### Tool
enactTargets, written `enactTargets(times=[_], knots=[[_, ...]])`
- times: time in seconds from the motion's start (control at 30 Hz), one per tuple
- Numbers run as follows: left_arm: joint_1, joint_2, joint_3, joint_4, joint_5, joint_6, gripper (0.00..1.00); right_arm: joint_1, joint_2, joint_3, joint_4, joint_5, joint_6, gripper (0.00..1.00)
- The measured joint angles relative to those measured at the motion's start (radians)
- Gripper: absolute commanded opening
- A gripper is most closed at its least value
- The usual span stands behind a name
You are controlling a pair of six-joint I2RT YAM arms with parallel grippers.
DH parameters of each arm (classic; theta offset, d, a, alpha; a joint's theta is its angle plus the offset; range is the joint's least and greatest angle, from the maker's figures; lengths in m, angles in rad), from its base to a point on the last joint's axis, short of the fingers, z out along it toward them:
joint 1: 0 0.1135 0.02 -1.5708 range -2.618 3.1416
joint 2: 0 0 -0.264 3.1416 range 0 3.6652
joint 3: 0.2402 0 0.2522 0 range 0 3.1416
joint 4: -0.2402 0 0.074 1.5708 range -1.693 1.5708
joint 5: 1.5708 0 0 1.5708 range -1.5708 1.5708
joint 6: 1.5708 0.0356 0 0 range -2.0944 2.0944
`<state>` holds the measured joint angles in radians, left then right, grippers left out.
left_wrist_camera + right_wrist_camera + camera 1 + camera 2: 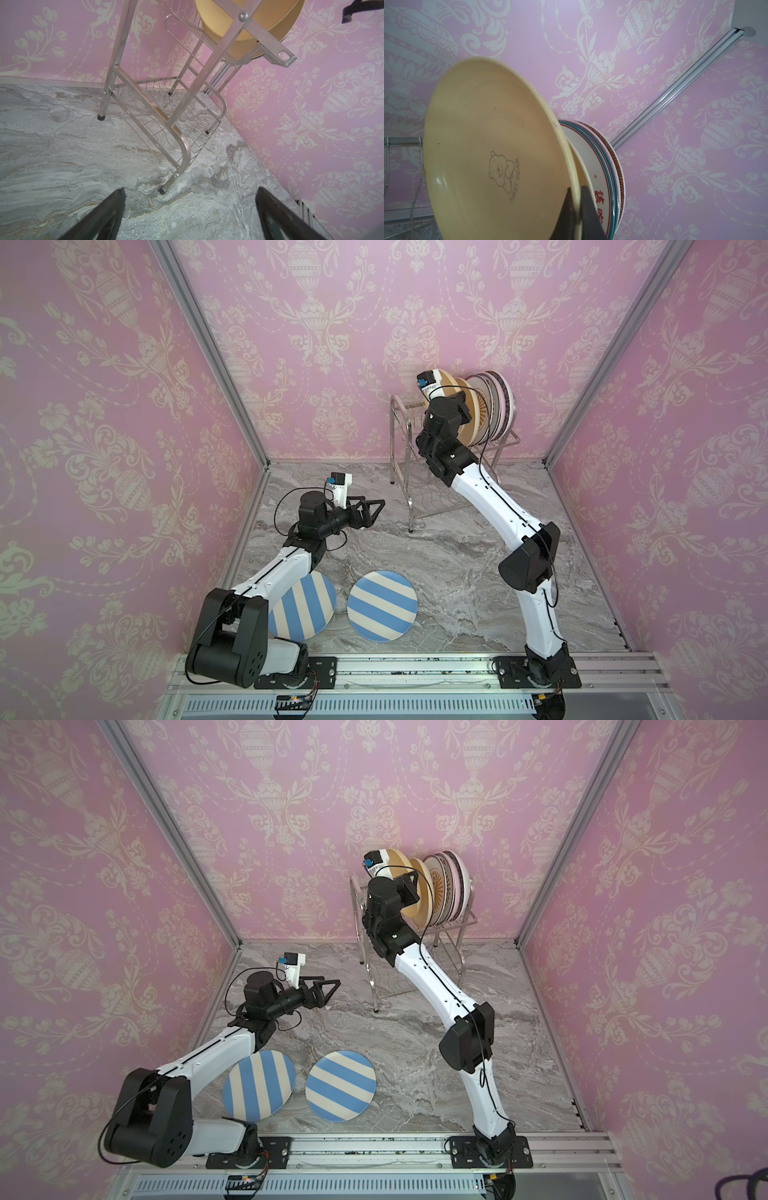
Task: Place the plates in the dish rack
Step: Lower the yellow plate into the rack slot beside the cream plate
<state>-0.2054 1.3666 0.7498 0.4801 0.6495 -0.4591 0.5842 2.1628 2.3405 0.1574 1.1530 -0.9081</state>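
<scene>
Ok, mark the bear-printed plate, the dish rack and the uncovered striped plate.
bear-printed plate (492, 145): right wrist view, face.
dish rack (207, 72): left wrist view, side frame.
uncovered striped plate (382, 605): a top view, centre.

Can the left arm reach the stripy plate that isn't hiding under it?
Probably yes. The striped plate lies flat with nothing on or over it. The left gripper is open and empty, hovering farther back, with only bare table between them. It would need to swing back toward the front.

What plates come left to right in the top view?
Blue-and-cream striped plate under the left arm, uncovered blue-and-cream striped plate, beige plate in the right gripper, pink plate in the steel wire rack.
</scene>
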Motion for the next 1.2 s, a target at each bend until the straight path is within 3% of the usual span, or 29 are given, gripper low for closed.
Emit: enactTargets(times=[0.4,0.6,0.7,1.2], knots=[[0.0,0.0,0.0,-0.009,0.0,0.014,0.99,0.006,0.0,0.017,-0.041,-0.003,0.019,0.0],[0.0,0.0,0.0,-0.016,0.0,0.023,0.99,0.018,0.008,0.043,-0.075,-0.003,0.021,0.08],[0.0,0.0,0.0,-0.018,0.0,0.024,0.99,0.018,0.008,0.05,-0.095,-0.003,0.031,0.08],[0.0,0.048,0.034,0.001,0.025,0.024,0.99,0.019,0.003,0.07,-0.21,-0.003,0.177,0.08]])
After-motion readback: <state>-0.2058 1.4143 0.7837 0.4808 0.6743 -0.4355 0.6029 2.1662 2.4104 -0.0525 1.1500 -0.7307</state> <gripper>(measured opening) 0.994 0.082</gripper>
